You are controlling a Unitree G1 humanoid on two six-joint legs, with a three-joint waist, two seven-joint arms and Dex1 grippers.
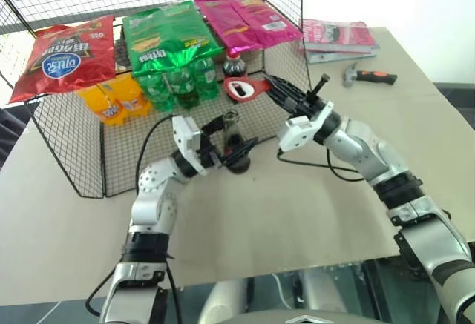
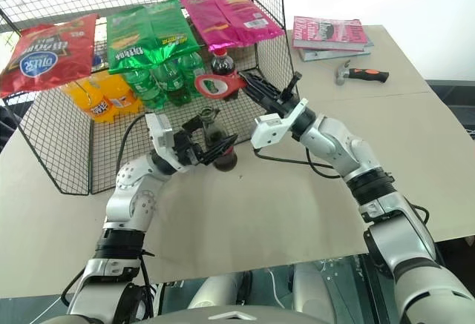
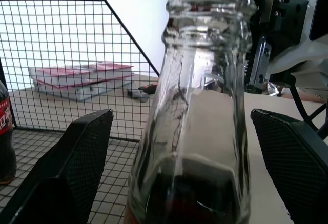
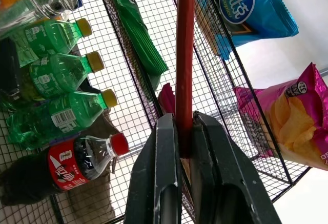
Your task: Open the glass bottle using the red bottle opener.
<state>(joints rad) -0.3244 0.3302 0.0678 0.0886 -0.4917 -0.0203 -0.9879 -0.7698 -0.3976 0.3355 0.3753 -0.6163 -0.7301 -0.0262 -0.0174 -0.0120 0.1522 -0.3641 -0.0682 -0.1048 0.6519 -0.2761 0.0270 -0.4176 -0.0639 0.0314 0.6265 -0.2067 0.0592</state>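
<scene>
Left end effector (image 1: pixel 236 144): jaws apart beside the glass bottle (image 1: pixel 233 139); withdraw straight, no nudging.
Right end effector (image 1: pixel 276 85): clamped on the red bottle opener (image 1: pixel 243 88).

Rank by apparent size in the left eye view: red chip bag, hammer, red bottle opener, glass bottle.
1. red chip bag, clearly largest.
2. glass bottle and hammer look about alike; the bottle is partly hidden by the left claw, so I won't rank them.
3. red bottle opener, smallest.
</scene>
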